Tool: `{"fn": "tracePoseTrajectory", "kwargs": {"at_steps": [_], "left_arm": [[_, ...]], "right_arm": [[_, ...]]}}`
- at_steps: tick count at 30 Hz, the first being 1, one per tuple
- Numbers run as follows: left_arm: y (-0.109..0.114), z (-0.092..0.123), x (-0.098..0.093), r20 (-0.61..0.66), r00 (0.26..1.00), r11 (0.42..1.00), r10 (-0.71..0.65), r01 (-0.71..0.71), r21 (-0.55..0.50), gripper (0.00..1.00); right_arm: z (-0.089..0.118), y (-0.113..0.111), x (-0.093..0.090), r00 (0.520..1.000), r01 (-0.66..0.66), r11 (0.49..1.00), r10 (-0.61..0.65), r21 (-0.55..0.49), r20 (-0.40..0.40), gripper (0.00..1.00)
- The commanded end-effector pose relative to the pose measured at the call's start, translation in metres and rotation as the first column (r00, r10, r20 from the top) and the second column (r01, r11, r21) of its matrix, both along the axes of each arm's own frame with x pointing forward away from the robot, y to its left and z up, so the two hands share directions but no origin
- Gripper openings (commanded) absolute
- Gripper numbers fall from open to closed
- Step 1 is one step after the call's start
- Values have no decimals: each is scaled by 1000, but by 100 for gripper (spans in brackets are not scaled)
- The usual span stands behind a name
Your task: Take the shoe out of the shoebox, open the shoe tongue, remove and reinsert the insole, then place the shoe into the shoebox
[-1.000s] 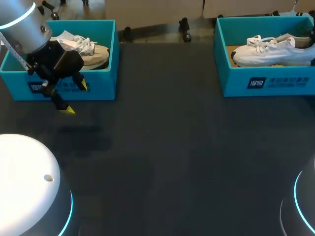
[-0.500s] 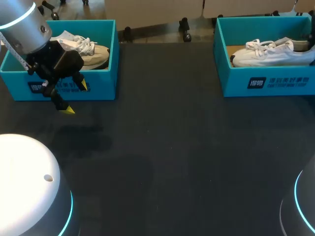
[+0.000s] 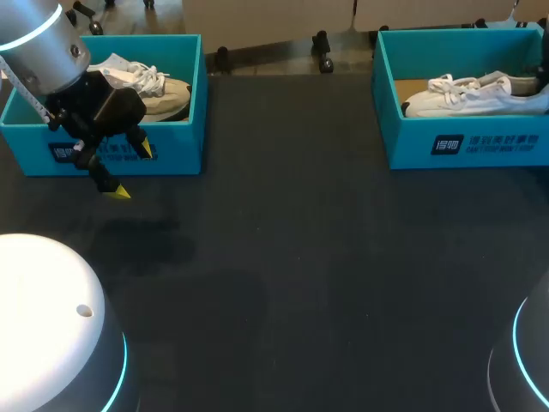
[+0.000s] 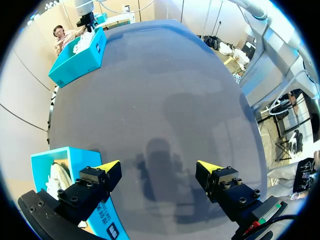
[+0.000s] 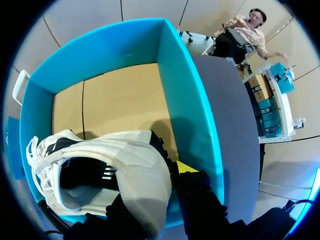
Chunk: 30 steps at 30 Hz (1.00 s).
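Note:
A white shoe [image 3: 476,94] lies low in the teal shoebox [image 3: 463,142] at the table's far right. In the right wrist view my right gripper [image 5: 161,175] is shut on the heel of this shoe [image 5: 115,165], one yellow fingertip [image 5: 186,167] showing beside the box wall [image 5: 192,115]. The other finger is hidden behind the heel. A second teal shoebox [image 3: 163,154] at the far left holds a beige and white shoe [image 3: 150,86]. My left gripper [image 3: 132,170] hangs open just in front of that box, nothing between its fingers [image 4: 107,168].
The dark table [image 3: 300,257] spreads between the two boxes. In the left wrist view the left box [image 4: 40,167] stands right beside my left gripper [image 4: 159,167], and the right box [image 4: 80,57] is far across the table.
The white shoe has sunk lower into the right shoebox, held by my right gripper. My left arm has stayed where it was.

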<state>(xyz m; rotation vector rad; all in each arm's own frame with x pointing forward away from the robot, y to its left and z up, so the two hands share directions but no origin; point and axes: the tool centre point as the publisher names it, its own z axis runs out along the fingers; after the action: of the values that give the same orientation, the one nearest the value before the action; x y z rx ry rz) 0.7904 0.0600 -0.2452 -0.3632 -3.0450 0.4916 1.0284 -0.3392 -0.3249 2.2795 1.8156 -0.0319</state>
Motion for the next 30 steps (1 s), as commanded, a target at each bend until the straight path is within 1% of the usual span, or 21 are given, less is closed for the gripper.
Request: {"fn": "tracePoseTrajectory", "kwargs": {"at_steps": [1,4,10,17,22,30], "left_arm": [[0,0,0,0,1000,1000,-1,1,3,100],[0,0,0,0,1000,1000,-1,1,3,100],[0,0,0,0,1000,1000,-1,1,3,100],[0,0,0,0,1000,1000,-1,1,3,100],[0,0,0,0,1000,1000,-1,1,3,100],[0,0,0,0,1000,1000,-1,1,3,100]], "right_arm": [[0,1,-5,1000,4,1000,-4,2,0,0],[-5,3,-6,1000,3,1000,-3,5,-4,0],[-18,9,-1,1000,-10,1000,10,7,-15,0],[-30,6,0,1000,-15,1000,15,18,-21,0],[-36,5,-1,999,-26,999,27,37,-19,0],[-40,5,5,999,-44,998,45,33,-21,0]]}}
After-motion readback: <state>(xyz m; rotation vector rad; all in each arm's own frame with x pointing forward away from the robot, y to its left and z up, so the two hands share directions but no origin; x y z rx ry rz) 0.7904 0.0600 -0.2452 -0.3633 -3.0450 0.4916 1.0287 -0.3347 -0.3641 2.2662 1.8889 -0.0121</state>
